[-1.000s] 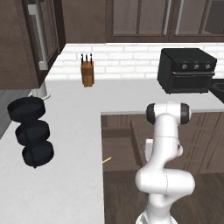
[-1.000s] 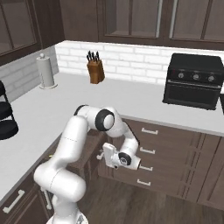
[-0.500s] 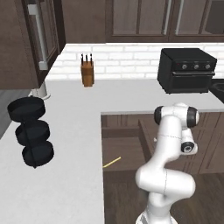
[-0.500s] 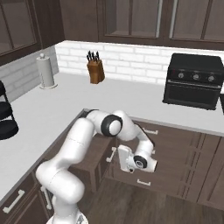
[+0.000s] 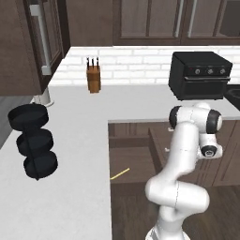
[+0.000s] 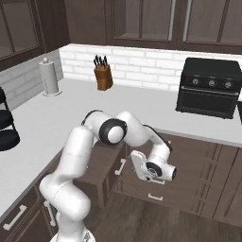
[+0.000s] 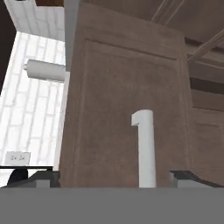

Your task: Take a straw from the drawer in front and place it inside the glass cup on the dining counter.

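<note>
Two-finger gripper (image 7: 113, 177) spread wide, backed off from the small silver bar handle (image 7: 145, 146) on the dark brown wooden drawer (image 7: 127, 105); pale yellow straw (image 5: 120, 174) lies inside

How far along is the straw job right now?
Done: the drawer stands pulled out, with the straw lying in it. In hand: nothing; the gripper faces the drawer front, its fingertips drawn back clear of the handle. Left: picking up the straw and carrying it to the cup.
</note>
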